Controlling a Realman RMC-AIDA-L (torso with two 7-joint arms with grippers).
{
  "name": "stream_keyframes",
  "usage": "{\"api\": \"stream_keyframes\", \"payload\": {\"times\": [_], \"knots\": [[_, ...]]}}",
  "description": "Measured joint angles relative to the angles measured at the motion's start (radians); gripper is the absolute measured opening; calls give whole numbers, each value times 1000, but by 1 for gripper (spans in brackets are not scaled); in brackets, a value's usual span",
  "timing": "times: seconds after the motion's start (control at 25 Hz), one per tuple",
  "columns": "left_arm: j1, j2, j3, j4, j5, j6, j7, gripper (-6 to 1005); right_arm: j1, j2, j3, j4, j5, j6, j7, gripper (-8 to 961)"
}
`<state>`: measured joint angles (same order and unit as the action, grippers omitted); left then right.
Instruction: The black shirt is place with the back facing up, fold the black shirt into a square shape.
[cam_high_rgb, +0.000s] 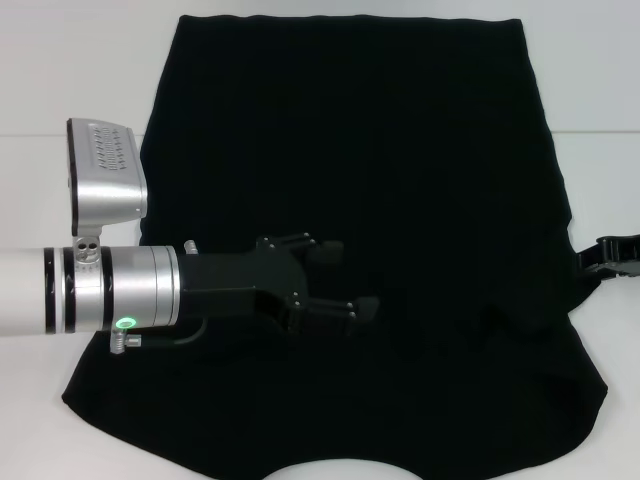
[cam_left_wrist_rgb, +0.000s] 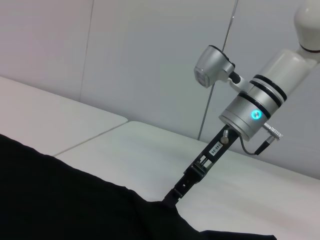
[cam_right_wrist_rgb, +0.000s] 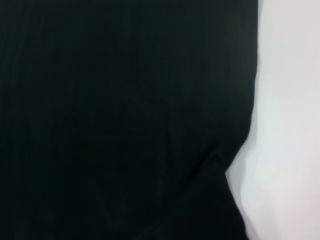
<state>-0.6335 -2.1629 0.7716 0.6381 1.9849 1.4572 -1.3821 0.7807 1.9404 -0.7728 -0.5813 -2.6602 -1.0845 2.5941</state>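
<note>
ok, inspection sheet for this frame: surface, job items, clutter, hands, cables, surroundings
Surface: white table, seam between panels in the left wrist view.
Job items: black shirt spread flat, neckline curve at the near edge.
Clutter: nothing seen.
Hands: left hand over the shirt's middle, fingers apart, holding nothing; right hand down at the shirt's right edge, on the fabric.
Cables: short lead beside each wrist.
Surroundings: plain light wall panels.
</note>
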Motion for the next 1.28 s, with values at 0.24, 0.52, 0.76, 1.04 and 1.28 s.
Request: {"api": "stream_keyframes", "payload": {"times": [0.24, 0.52, 0.76, 1.04, 1.28], "knots": [[0, 0, -7, 0, 0, 0, 0, 950, 2, 0, 5, 0, -2, 3, 1, 395], [0, 0, -8, 0, 0, 0, 0, 949, 2, 0, 2, 0, -3, 5, 2, 152], [0, 0, -8, 0, 0, 0, 0, 949, 2, 1, 0, 5, -3, 6, 3, 93], [2, 0, -9, 0, 0, 0, 1, 949, 2, 1, 1, 8, -3, 13, 3, 45], [4, 0, -9, 1, 0, 0, 1, 949, 1, 1, 8, -5, 4, 10, -5, 13]]}}
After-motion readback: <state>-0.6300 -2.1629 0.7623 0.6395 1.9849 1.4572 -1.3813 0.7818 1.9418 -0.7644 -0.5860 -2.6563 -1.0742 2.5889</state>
